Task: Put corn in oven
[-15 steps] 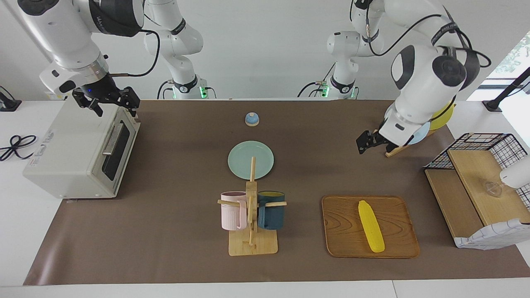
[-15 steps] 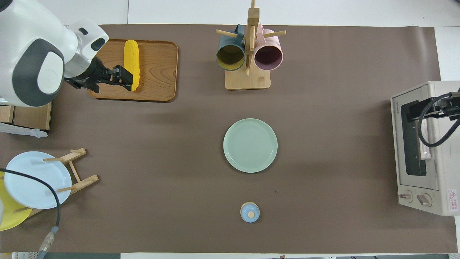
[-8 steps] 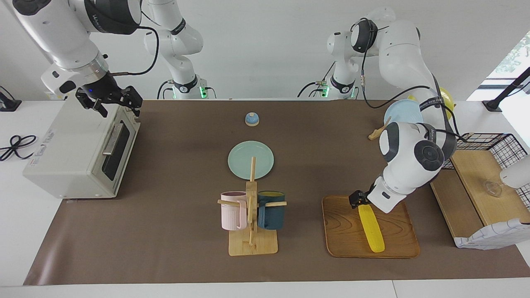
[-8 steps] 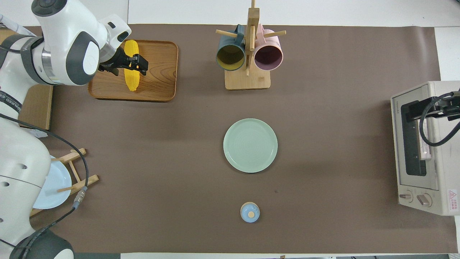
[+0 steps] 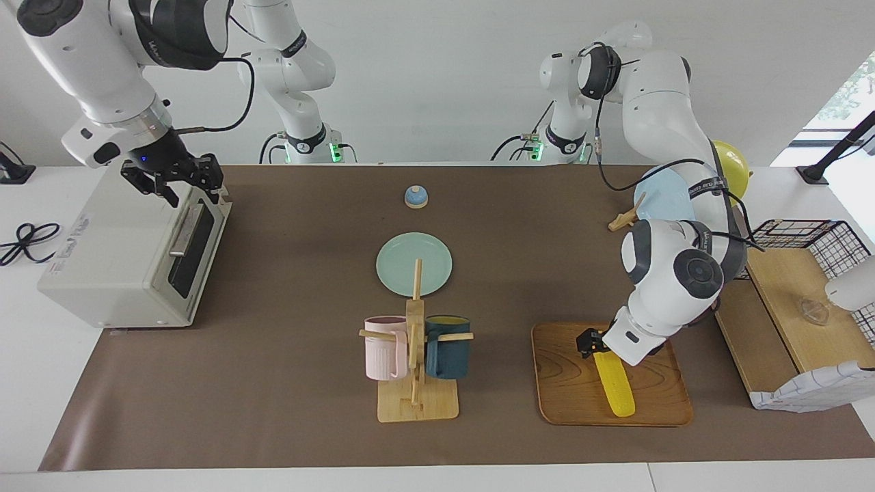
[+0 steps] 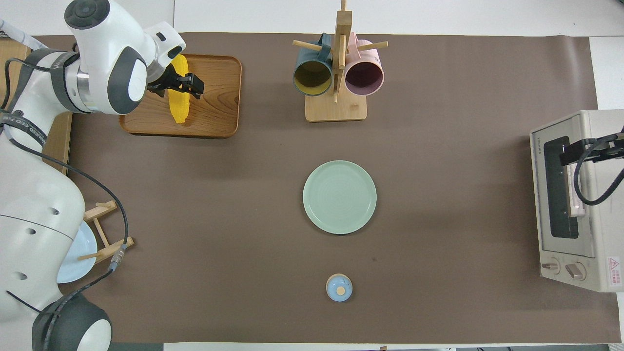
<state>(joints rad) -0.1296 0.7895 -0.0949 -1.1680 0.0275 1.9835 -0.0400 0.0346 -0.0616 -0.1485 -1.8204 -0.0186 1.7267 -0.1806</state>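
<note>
Left claw [image 5: 593,342], black fingers set about the middle of the ribbed yellow corn [image 5: 614,383], grip not discernible; the cob lies on a rounded wooden tray [image 5: 567,383]. Right claw [image 5: 179,179], fingers apart, over the boxy off-white oven [image 5: 130,253], glass door shut.

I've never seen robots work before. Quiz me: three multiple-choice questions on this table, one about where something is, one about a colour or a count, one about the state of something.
1. Where does the corn lie?
A. on the wooden tray
B. on the green plate
C. inside the oven

2. How many mugs hang on the mug rack?
A. one
B. two
C. four

3. What state is the oven door in?
A. fully dropped open
B. removed
C. closed

Answers: 1 A, the cob rests on the tray, with the left gripper at its middle. 2 B, one pink and one dark blue. 3 C, the glass door sits flush, the right gripper over its top edge.
</note>
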